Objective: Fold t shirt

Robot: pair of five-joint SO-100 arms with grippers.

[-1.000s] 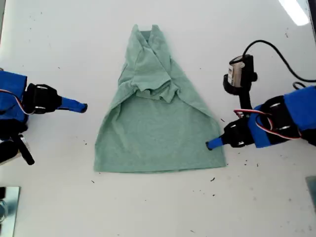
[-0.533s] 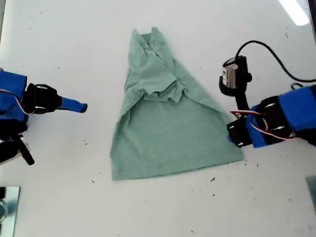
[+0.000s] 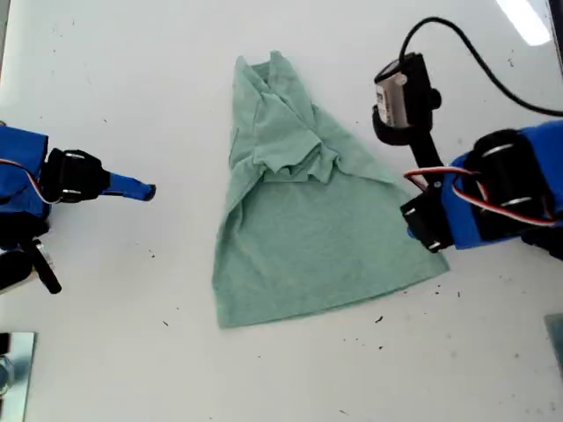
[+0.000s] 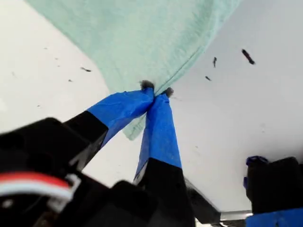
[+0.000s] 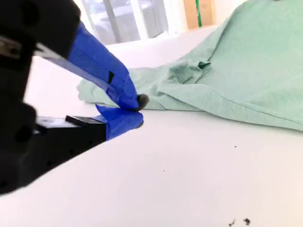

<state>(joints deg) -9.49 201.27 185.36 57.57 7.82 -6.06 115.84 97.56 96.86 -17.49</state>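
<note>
A white table flecked with dark specks, with bright windows beyond it.

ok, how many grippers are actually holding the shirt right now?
1. My first gripper, at the exterior view's right, pinches the shirt at its hem corner. My second gripper, at the exterior view's left, is shut on nothing, clear of the cloth.

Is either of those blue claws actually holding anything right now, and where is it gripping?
My first gripper pinches the t shirt at a bottom hem corner. My second gripper is shut on nothing.
</note>
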